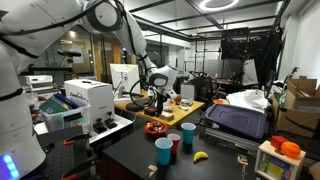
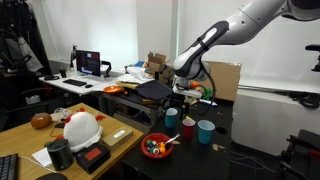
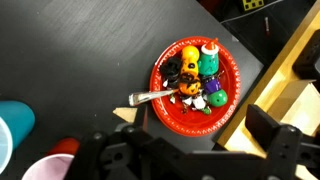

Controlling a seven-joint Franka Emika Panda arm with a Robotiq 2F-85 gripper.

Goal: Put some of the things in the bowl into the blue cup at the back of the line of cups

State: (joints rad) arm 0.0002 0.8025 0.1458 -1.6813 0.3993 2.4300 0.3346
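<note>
Red bowl (image 3: 185, 120) holds orange, green and black bits (image 3: 195, 72); jaws spread wide, gripping nothing.

black table (image 1: 125, 152) | red bowl (image 3: 160, 112) | line of cups (image 1: 174, 143) | banana (image 1: 200, 156)

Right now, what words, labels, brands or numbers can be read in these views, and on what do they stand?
No text reads clearly in any view.
Yellow label, top edge of the wrist view: dark marks, too blurred to read.
Lit monitor, in an exterior view: content too small to read.
</note>
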